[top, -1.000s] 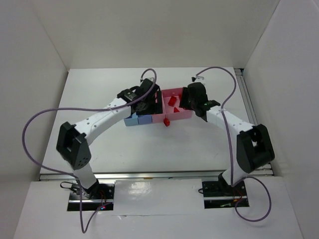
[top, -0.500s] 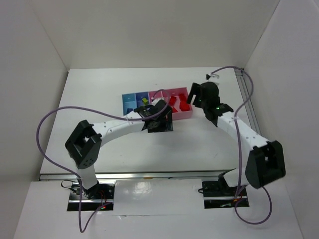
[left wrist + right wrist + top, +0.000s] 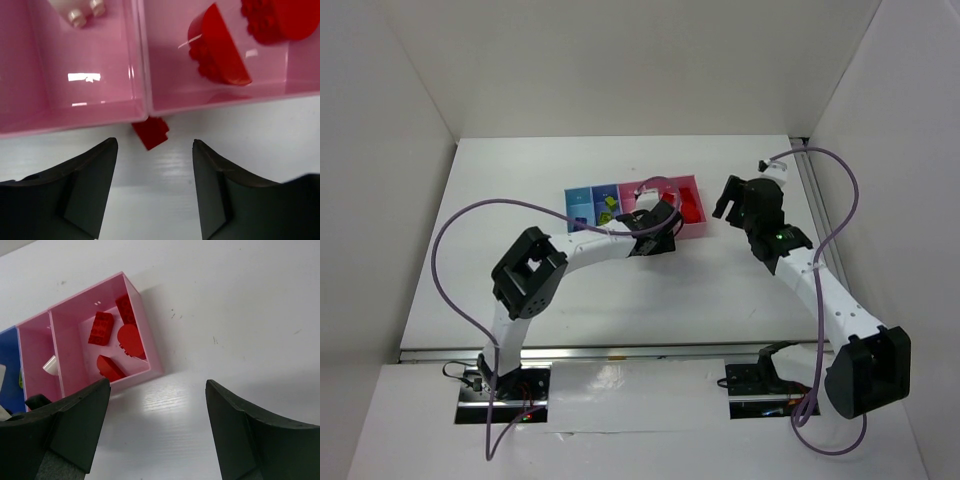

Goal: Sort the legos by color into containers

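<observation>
The containers (image 3: 582,192) stand in a joined row at the table's middle back: light blue, periwinkle, narrow pink, wider pink. My left gripper (image 3: 155,145) is open and empty, low over the table just in front of the pink bins. A small red lego (image 3: 150,132) lies on the table against their front wall, just ahead of the fingertips. The narrow pink bin (image 3: 100,100) holds a white lego (image 3: 80,12). The wider pink bin (image 3: 145,337) holds several red legos (image 3: 101,327). My right gripper (image 3: 157,384) is open and empty, to the right of the row.
Lime green legos (image 3: 608,203) lie in the periwinkle bin. Purple cables loop over both arms. White walls enclose the table on three sides. Bare white table shows to the right of the wider pink bin (image 3: 692,215) and in front of the row.
My left gripper swung from over the blue bins down to the front of the pink bins. My right gripper drew back to the right, away from the wider pink bin.
</observation>
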You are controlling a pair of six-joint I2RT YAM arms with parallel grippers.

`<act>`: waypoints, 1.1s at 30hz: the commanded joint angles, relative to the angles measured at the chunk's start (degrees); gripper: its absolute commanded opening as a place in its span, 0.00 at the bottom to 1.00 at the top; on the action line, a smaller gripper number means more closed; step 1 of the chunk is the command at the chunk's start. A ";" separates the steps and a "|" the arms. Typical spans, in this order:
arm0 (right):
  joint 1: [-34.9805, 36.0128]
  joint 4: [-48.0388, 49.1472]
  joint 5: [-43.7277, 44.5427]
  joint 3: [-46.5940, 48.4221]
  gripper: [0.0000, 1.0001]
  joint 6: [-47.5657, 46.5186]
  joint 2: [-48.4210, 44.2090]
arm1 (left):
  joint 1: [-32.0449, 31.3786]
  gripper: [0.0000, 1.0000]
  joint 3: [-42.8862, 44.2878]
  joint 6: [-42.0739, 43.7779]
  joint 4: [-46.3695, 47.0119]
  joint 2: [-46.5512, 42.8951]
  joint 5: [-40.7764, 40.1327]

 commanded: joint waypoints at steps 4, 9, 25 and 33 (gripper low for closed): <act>-0.28 -1.09 -1.11 -0.64 0.84 0.27 -1.22 | 0.33 0.63 3.85 -0.24 2.29 3.61 -5.76; -0.28 -1.09 -1.11 -1.78 0.84 0.27 -1.84 | 0.86 0.49 5.61 -0.24 1.59 5.90 -3.84; -0.28 -3.81 2.67 -2.84 0.83 2.03 -8.60 | -0.29 0.32 15.44 11.45 -7.46 -3.06 6.27; -0.28 -7.94 3.81 -1.78 0.83 2.56 -10.36 | 2.88 0.40 35.09 13.74 -9.39 8.78 9.87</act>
